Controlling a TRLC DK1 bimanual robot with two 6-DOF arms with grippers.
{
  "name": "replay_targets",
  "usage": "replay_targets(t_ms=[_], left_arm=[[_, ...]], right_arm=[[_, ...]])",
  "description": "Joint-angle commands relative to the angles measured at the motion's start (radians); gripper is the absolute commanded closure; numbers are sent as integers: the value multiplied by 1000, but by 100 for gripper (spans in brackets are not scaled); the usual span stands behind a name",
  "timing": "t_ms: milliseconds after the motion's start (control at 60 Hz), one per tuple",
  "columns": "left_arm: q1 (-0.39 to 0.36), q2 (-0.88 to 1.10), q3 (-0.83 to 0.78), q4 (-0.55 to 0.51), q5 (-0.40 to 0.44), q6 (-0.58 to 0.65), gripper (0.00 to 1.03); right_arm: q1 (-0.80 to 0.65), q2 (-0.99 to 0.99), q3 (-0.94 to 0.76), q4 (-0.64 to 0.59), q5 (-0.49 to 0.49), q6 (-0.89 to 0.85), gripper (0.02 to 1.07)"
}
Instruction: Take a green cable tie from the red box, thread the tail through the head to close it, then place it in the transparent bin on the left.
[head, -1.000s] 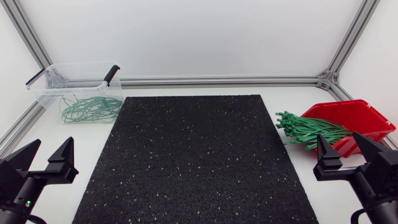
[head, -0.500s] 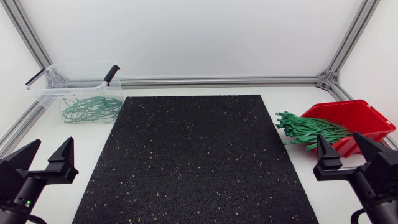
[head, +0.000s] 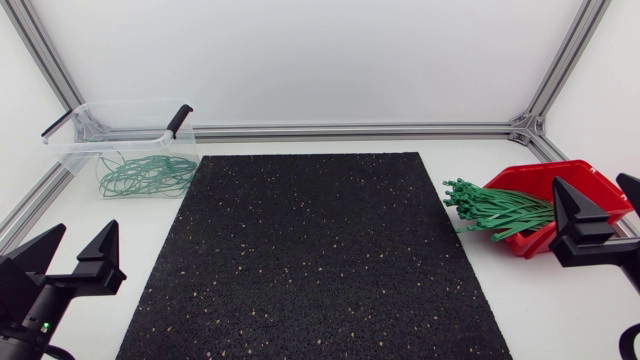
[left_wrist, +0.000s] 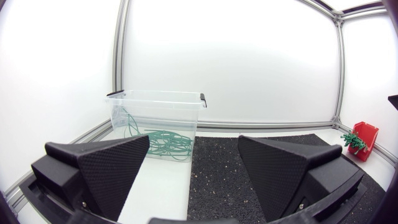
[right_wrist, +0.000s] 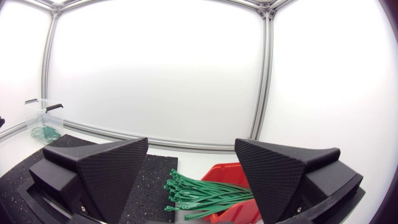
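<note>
Over at the right edge of the black mat (head: 310, 250), the red box (head: 540, 171) sits tipped open with its bundle of green cable ties (head: 495, 210) spilling over the lip toward the mat. None of them is in a gripper, so this round has barely started: the pick, the threading and the drop all remain to be done.

Off the mat's far left corner stands the transparent bin (head: 75, 150), and a tangle of closed green loops (head: 145, 175) already lies inside it, so earlier ties look finished. This one has not begun.

The right gripper (head: 592, 182) hangs just off the mat's right side, over the red box, with its fingers spread wide and nothing between them. In the right wrist view the ties lie ahead of and below those fingers. The left gripper (head: 80, 232) waits off the mat's near left corner above the white desk (head: 135, 215), also spread and empty.

Now the ties themselves. The bundle's long axis runs crosswise to the mat's right edge. The knobby ends, which I take for the heads, are bunched nearest the mat, and the tails trail back into the box. The strands fan out a little and are not perfectly parallel. A grasp partway along a strand looks like the sensible opening.
</note>
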Motion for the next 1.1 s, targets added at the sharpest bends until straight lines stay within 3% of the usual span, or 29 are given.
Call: replay_targets(t_ms=[0,567,783,967,1083], left_arm=[[3,-10,-39,-15,-8,-20,4],[7,-10,-39,-15,-8,-20,4],[7,-10,-39,-15,-8,-20,4],[6,-10,-39,-15,-8,-20,4],[7,-10,-39,-15,-8,-20,4]], right_arm=[[9,77,90,-34,5,22,5],[-2,588,684,-399,-81,-52,6],[-42,829,940,-666,-87,-309,6],[-149,1016,1083,-868,-282,-501,6],[-181,1143,1155,-976,-297,-604,6]])
